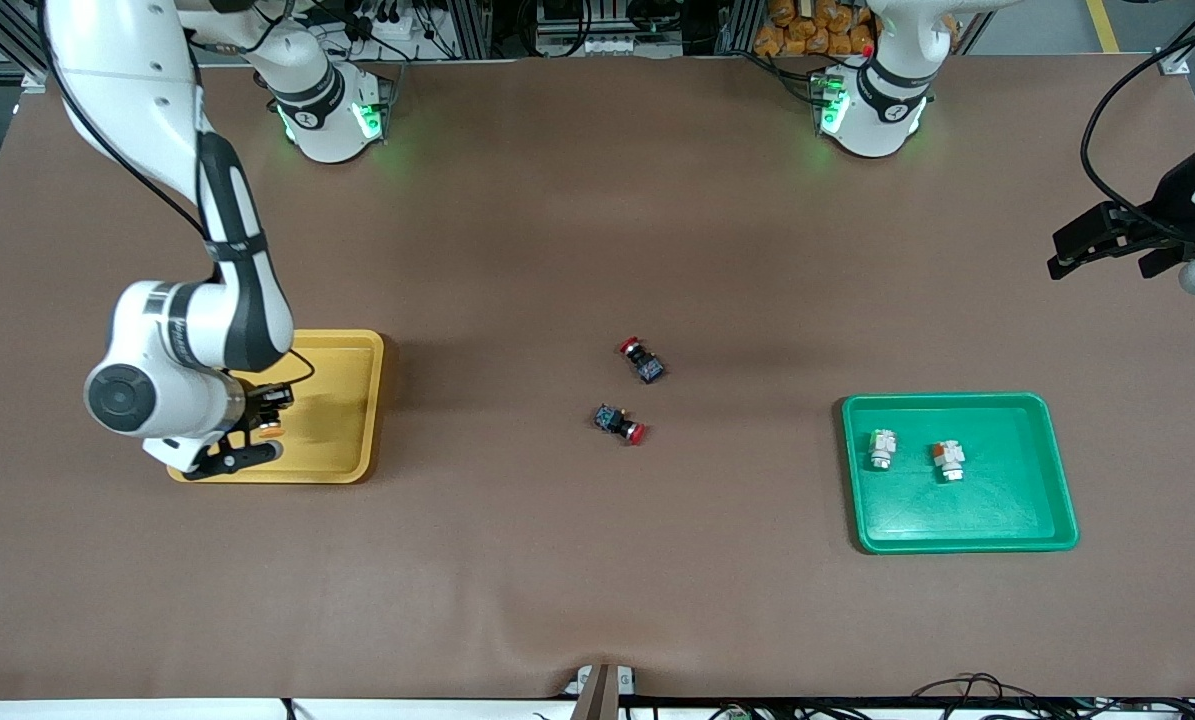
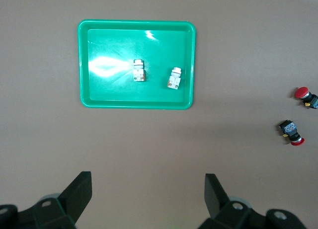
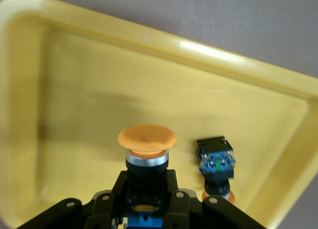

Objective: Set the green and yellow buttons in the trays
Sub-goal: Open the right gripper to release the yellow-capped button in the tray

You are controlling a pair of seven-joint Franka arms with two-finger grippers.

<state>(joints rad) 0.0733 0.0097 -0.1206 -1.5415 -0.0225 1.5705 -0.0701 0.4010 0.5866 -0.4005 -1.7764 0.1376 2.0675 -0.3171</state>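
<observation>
Right gripper [image 3: 146, 201] holds yellow-capped button [image 3: 147, 149], cap outward, over yellow tray [image 3: 74, 90].

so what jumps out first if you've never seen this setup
The right gripper hangs over the yellow tray, shut on a yellow-capped button, with a second such button already lying in that tray. At the left arm's end, the green tray holds two white buttons. Two red-capped switches lie on the bare table between the trays.
</observation>
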